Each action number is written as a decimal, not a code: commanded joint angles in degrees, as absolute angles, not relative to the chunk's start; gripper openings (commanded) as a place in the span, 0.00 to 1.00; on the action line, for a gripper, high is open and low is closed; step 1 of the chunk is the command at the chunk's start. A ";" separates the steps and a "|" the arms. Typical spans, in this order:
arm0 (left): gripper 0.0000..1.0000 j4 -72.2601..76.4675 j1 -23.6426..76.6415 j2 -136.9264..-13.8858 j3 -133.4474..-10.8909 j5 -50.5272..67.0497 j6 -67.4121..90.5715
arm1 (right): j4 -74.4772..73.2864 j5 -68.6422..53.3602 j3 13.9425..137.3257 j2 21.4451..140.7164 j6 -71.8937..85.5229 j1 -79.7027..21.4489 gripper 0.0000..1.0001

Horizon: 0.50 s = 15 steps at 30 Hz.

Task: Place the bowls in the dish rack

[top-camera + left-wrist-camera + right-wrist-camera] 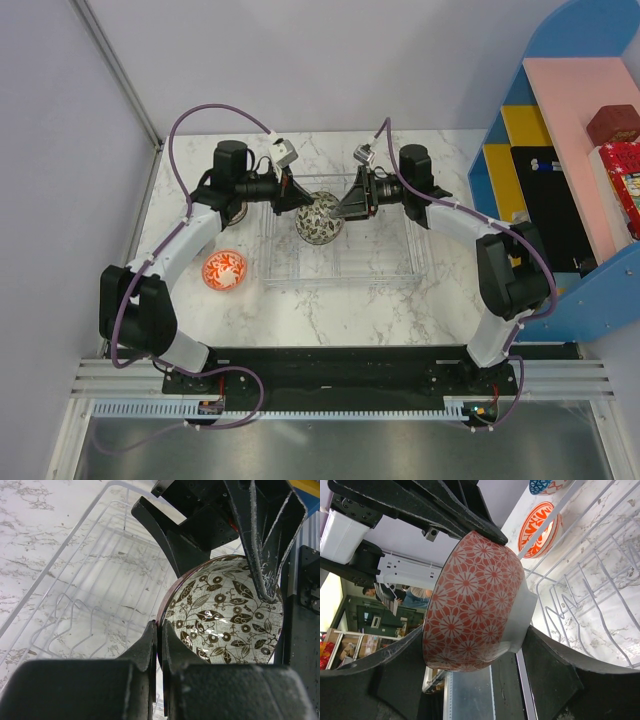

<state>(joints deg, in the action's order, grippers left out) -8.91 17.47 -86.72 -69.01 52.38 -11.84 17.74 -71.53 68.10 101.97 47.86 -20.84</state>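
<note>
as the left arm and right arm meet above the clear rack, a bowl hangs on edge between them, over the middle of the rack's far side and not yet down in a slot. the left jaws are closed on its rim, pinching it from inside and out. the right jaws stand wide, one tip across the mouth and the other against the white foot; whether they press or merely bracket it cannot be told.

to do this step well, one arm should probably have a sure hold before the other lets go, since a glazed rim pinched at one spot is likely to swing or slip. the bowl then wants to go down on edge, rim lined up with a gap between the ribs, and be released only once the ribs take its weight.

glossy glaze covers the bowl: brown leaves and flowers on cream inside, a red-orange daisy lattice outside, a plain white foot ring. the rack is transparent plastic with a raised rim, its thin pale ribs bent into peaks and hard to read against the grey-veined marble bench. an orange bowl sits upright on the bench just left of the rack, and a blue bowl shows, cut off, at the top edge of the right wrist view.
</note>
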 commanded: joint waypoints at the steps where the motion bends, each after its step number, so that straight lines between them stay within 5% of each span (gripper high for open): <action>1: 0.02 -7.56 17.84 -83.67 -70.58 53.35 -13.36 | 20.92 -75.05 67.94 101.95 47.99 -20.83 0.75; 4: 0.02 -7.73 17.75 -83.50 -70.31 53.17 -13.71 | 20.92 -76.46 67.59 102.13 47.55 -20.74 0.71; 7: 0.02 -7.91 17.75 -83.32 -70.14 53.09 -14.06 | 21.01 -76.90 67.76 102.30 47.55 -20.83 0.54; 12: 0.02 -8.00 17.84 -83.14 -69.79 53.09 -14.24 | 20.83 -76.56 68.03 102.22 47.55 -20.83 0.03; 15: 0.02 -8.00 17.75 -83.32 -69.79 53.00 -14.24 | 20.92 -75.77 67.50 101.78 47.20 -20.83 0.00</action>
